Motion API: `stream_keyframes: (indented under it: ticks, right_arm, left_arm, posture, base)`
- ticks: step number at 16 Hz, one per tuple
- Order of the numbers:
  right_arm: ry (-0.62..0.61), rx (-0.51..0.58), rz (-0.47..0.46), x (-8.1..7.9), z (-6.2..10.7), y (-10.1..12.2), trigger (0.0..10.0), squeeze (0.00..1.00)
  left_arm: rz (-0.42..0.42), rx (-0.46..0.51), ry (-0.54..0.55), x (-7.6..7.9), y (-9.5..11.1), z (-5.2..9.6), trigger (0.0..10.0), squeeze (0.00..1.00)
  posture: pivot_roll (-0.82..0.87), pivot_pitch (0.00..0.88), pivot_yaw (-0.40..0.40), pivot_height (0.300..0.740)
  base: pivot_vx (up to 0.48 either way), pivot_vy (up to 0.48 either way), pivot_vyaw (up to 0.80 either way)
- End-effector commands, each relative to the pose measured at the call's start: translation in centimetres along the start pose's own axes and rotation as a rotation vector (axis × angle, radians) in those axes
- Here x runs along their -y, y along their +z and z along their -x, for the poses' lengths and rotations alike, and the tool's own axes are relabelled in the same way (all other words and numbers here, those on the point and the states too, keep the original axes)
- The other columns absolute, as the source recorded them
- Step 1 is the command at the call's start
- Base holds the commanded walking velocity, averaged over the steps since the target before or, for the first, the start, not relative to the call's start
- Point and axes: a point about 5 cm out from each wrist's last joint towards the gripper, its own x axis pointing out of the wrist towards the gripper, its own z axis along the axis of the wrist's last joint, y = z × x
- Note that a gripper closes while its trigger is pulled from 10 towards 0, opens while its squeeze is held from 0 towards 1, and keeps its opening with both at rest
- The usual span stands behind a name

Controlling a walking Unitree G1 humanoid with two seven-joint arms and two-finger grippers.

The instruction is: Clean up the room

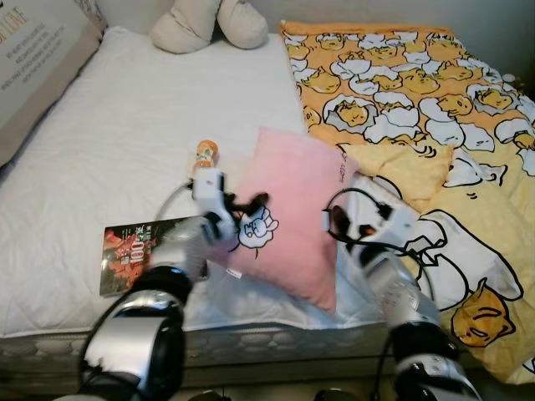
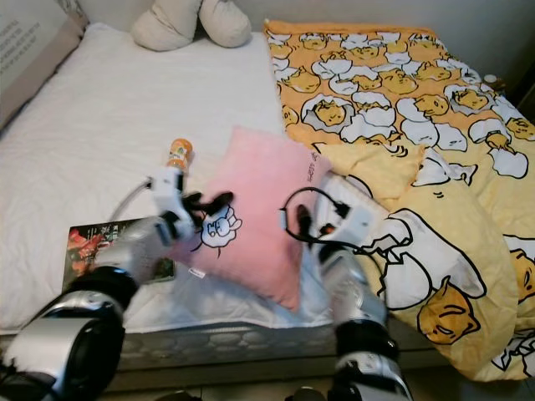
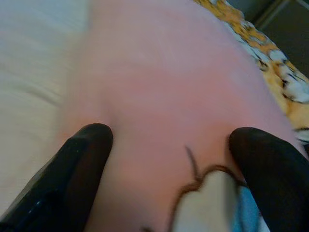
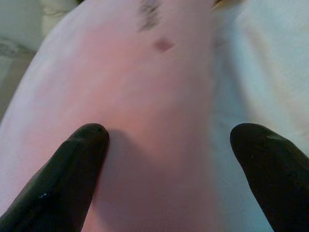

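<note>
Pink pillow (image 1: 292,217) on bed (image 1: 125,150), both tools spread against it

Pink pillow (image 1: 288,219) soft matt cloth; book (image 1: 134,254) glossy paper cover.

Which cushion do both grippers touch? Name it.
The pink pillow with the cartoon patch, between left gripper and right gripper; the cream cushion lies at the headboard.

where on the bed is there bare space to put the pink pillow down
Widest free patch: bare white mattress between the plush toy, big headboard pillow and bottle. Crowded: the near edge, where the book, pink pillow and both open pincers, left and right, cluster; the yellow blanket covers the right.
</note>
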Motion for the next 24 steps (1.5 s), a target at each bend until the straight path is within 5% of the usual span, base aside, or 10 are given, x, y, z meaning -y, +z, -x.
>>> stream_keyframes:
  ticks: [1,5,6,15,18,24]
  right_arm:
    - [0.017,-0.039,-0.036,-0.3,-0.2,-0.7,10.0,0.00]
    - [0.039,-0.154,-0.140,-1.7,-0.8,-3.1,10.0,0.00]
    - [0.045,-0.144,-0.155,-1.8,-1.0,-3.0,0.0,0.00]
    - [0.089,-0.108,-0.107,-1.9,-1.3,-2.3,0.0,0.00]
    - [0.135,-0.023,0.091,-2.2,-0.9,-1.5,0.0,0.00]
    - [0.104,-0.032,0.107,-1.3,-0.7,-2.1,0.0,0.00]
  left_arm:
    - [-0.020,-0.026,-0.004,0.4,-0.3,-0.3,10.0,0.00]
    - [-0.044,-0.149,-0.008,1.5,-3.2,-0.6,10.0,0.00]
    - [-0.043,-0.142,-0.015,1.6,-3.2,-0.6,0.0,0.00]
    - [-0.006,-0.118,-0.017,0.6,-3.6,0.0,0.0,0.00]
    - [0.060,-0.031,-0.084,1.6,-3.9,0.0,0.0,0.00]
    - [0.077,-0.039,-0.080,1.6,-4.8,0.2,0.0,0.00]
  posture:
    - [-0.15,0.000,0.030,0.740]
    - [-0.17,0.000,0.047,0.740]
    - [-0.17,0.000,0.048,0.740]
    - [-0.17,0.000,0.053,0.740]
    - [-0.16,0.000,0.049,0.740]
    - [-0.14,0.000,0.039,0.740]
  base:
    - [0.000,0.000,0.00]
    - [0.000,0.000,0.00]
    - [0.000,0.000,0.00]
    - [0.000,0.000,0.00]
    - [0.000,0.000,0.00]
    - [0.000,0.000,0.00]
